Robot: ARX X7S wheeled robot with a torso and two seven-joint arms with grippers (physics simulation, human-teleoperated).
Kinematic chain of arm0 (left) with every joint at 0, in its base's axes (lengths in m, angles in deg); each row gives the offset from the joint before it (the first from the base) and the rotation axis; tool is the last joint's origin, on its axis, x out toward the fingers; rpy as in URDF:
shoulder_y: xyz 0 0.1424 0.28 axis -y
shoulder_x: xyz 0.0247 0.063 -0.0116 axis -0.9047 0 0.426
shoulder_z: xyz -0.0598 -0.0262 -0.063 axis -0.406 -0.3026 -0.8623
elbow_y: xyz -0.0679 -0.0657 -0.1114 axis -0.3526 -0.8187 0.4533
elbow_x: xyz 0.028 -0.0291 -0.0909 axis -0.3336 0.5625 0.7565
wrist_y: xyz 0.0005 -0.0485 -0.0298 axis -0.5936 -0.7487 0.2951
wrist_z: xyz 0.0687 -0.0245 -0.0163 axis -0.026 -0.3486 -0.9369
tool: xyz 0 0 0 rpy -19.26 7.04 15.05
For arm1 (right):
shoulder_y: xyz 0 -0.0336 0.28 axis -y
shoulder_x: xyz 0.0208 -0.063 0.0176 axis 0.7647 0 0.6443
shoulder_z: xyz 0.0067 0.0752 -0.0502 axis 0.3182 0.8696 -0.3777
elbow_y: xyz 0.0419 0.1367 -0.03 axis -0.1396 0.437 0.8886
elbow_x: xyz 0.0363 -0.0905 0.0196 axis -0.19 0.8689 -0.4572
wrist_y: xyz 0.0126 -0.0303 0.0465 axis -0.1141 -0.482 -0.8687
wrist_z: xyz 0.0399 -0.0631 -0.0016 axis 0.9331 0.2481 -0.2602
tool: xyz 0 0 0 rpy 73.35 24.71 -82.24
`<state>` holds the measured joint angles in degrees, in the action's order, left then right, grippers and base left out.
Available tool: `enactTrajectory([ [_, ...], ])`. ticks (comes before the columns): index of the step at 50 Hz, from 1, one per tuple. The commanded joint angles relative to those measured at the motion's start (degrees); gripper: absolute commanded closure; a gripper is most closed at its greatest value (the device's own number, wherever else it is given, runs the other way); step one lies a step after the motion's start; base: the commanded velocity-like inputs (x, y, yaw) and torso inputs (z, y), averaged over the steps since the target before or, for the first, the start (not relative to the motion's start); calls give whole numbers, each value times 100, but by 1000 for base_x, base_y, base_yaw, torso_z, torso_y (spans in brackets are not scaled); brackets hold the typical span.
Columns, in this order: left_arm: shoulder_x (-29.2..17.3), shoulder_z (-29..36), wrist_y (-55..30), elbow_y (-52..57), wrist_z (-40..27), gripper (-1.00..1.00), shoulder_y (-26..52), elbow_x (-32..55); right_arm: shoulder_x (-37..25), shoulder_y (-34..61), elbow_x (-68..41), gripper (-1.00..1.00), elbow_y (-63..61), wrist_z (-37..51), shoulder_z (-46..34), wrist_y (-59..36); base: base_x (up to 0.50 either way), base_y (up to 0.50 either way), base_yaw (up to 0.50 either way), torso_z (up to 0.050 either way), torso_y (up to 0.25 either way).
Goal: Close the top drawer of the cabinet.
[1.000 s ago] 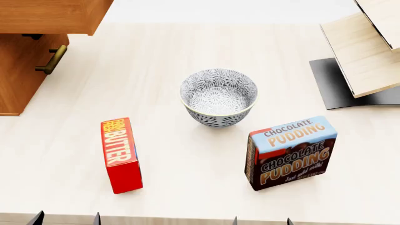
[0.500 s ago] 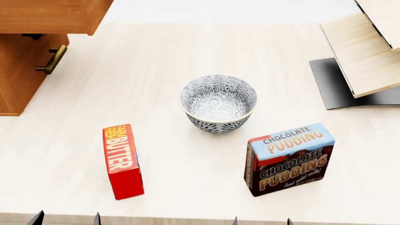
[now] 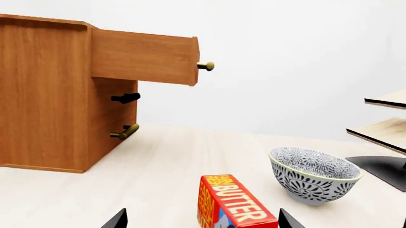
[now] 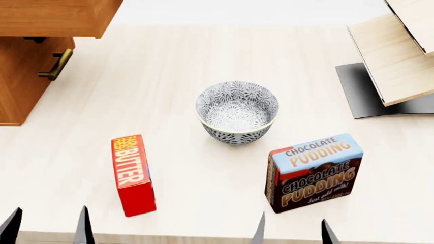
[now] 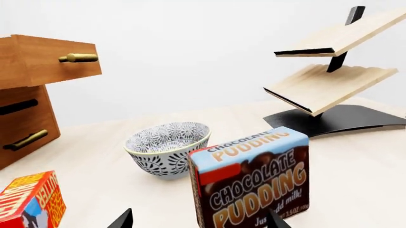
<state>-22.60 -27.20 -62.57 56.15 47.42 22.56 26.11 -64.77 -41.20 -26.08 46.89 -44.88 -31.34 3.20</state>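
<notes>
The orange-brown cabinet [image 4: 20,81] stands at the table's far left. Its top drawer [image 4: 54,18] is pulled out over the table; in the left wrist view the top drawer [image 3: 142,57] juts out with its brass handle [image 3: 205,66], and the right wrist view shows the drawer too [image 5: 47,59]. A lower drawer front carries a brass handle [image 4: 57,64]. My left gripper [image 4: 46,229] is open at the near edge, left of the butter box. My right gripper [image 4: 293,233] is open near the pudding box. Both are far from the drawer.
A red butter box [image 4: 132,174], a patterned bowl [image 4: 237,112] and a chocolate pudding box [image 4: 315,170] stand on the pale table [image 4: 169,61]. A light-wood slanted shelf on a black base [image 4: 393,56] stands at the far right.
Both grippers' fingertips have risen further into the head view at the near edge. The bowl and boxes sit at the same height in the view as one second ago.
</notes>
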Motion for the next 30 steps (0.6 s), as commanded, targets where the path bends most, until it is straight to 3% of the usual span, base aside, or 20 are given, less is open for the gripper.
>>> enactTrajectory([
  [1, -214, -102, -651, 1589, -320, -100, -103, 322, -201, -8, -297, -100, -1552, 267, -76, -733, 0, 0, 0, 0, 0],
  [13, -450, -267, -1854, 3750, -851, -100, 66, 745, -432, 229, -881, -100, -3476, 746, 77, -1929, 0, 0, 0, 0, 0],
  [30, -524, -248, -1789, 3781, -966, -100, 40, 809, -458, 284, -1154, -100, -3399, 1000, 224, -2105, 0, 0, 0, 0, 0],
])
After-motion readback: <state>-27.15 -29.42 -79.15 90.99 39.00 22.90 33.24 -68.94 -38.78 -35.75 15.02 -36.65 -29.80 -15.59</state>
